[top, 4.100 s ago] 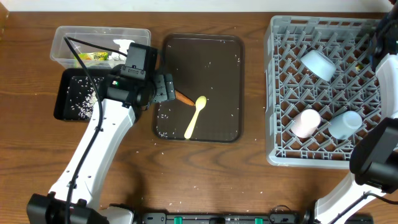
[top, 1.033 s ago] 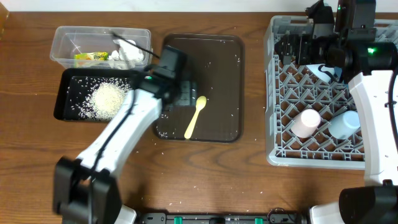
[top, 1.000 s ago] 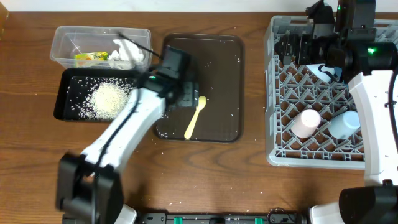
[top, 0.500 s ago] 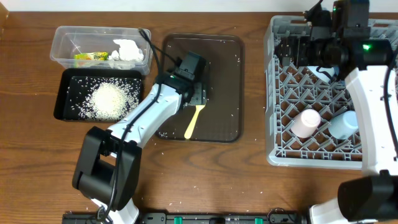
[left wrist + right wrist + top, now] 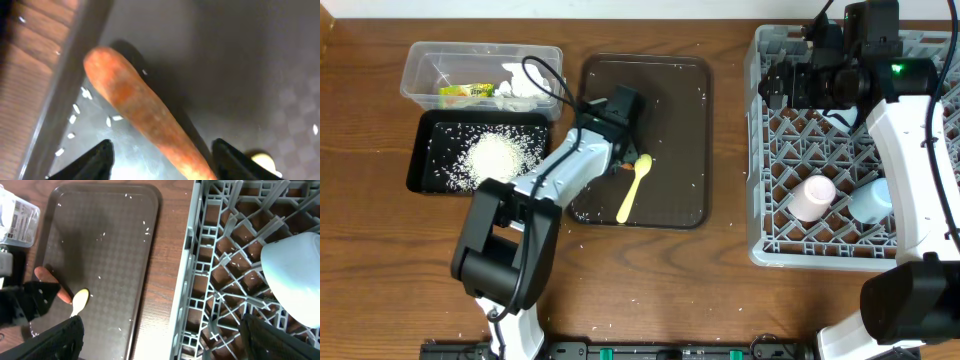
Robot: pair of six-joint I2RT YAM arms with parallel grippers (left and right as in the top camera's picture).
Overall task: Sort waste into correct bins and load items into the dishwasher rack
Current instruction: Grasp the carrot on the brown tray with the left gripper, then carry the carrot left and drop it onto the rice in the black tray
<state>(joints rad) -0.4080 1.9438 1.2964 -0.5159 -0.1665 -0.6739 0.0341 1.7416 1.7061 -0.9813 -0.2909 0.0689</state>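
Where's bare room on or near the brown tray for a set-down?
The brown tray's far strip and right side, from its rim to the yellow spoon, are bare bar stray rice. The table strip between tray and rack is free. Crowded: tray's left-middle, where the left fingers flank the carrot by the spoon.

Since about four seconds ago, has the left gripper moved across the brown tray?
Yes. The left gripper has shifted right, from the brown tray's left rim toward the yellow spoon, and is now open on either side of the carrot.
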